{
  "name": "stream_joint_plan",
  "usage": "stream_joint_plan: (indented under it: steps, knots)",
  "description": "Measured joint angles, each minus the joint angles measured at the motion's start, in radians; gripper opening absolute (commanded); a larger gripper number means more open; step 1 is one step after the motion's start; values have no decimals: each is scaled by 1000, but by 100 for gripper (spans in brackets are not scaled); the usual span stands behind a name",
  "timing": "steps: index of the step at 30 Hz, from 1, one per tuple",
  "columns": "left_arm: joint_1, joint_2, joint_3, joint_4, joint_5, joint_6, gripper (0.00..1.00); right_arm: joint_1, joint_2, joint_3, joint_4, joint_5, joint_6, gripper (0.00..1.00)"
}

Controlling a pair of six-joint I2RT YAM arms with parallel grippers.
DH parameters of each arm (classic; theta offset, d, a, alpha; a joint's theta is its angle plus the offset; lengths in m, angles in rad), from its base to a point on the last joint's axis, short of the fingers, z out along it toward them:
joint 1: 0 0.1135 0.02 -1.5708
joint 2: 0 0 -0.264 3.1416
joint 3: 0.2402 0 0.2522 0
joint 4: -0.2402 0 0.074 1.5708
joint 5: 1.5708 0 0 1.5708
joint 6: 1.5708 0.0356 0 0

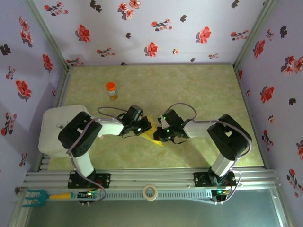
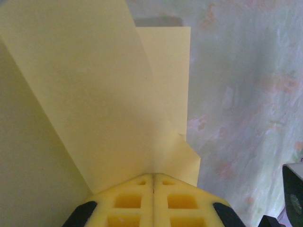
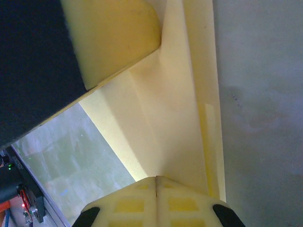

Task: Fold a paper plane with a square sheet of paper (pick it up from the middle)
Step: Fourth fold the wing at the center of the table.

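top external: orange-capped bottle (image 1: 111, 90) well beyond the yellow paper (image 1: 154, 135)

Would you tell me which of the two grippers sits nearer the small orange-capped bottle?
The left gripper, gripping the folded yellow paper sheet on the bottle side; the right gripper holds its far side.

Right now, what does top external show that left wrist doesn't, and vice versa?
Top external: both arms meeting mid-table, the right claw facing the left claw, an orange-capped bottle standing farther back, a tape roll on the front rail.
Left wrist: closed fingertips pinching the yellow paper, its folded layers fanning away from the grip.
Both: the yellow paper at the left claw, and the green table.
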Motion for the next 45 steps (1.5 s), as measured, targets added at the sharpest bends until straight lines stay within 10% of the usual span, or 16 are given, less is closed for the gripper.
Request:
stream_joint_plan:
  steps: [45]
  knots:
    - [3,0,0,0,7,0,3,-11,-45,-72,40,-5,-17,3]
